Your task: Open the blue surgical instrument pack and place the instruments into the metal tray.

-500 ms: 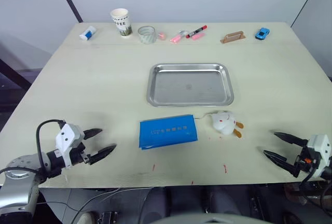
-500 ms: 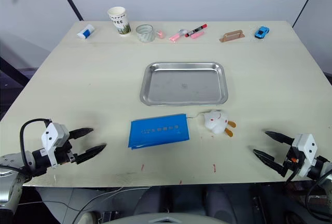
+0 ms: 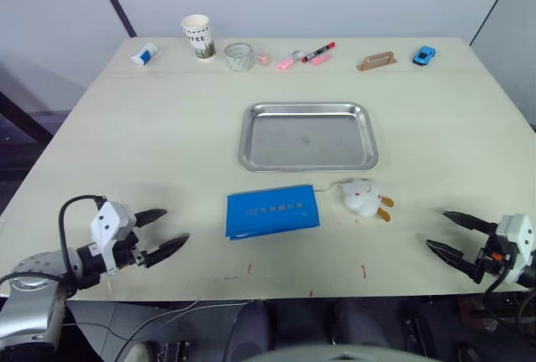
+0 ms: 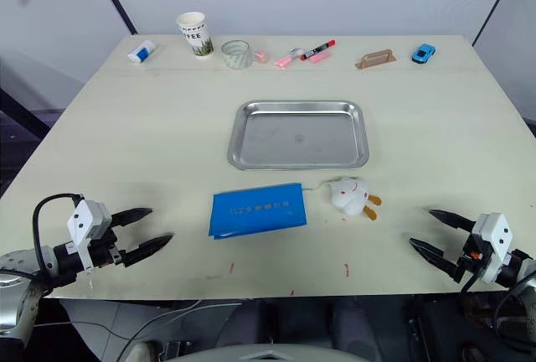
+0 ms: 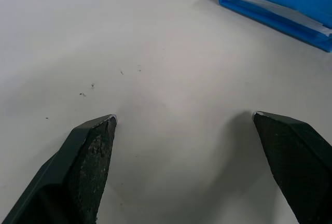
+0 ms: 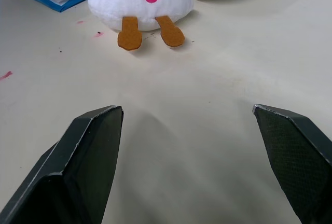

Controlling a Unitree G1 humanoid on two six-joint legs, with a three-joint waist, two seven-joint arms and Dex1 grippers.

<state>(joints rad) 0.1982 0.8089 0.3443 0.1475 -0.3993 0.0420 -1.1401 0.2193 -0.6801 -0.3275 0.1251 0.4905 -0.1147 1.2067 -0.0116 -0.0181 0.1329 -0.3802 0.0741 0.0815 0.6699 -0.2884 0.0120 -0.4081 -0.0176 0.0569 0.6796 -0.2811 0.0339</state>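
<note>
Both grippers, left point(image 3: 162, 230) and right point(image 3: 450, 233), hover at the table's point(image 3: 151, 144) near corners, 2 tapered black fingers each spread wide, holding nothing. The soft flat blue pack point(image 3: 272, 212) lies closed by the near edge, beside a fluffy white toy point(image 3: 362, 197). The shiny tray point(image 3: 306, 136) sits mid-table, bare.

The blue surgical instrument pack point(image 3: 272, 212) is laid flat and closed just in front of the metal tray point(image 3: 306, 137), white plush toy point(image 3: 363, 197) beside it. Both the left gripper point(image 3: 170, 230) and right gripper point(image 3: 442, 232) are held wide open near the table's point(image 3: 167, 136) front edge.
</note>
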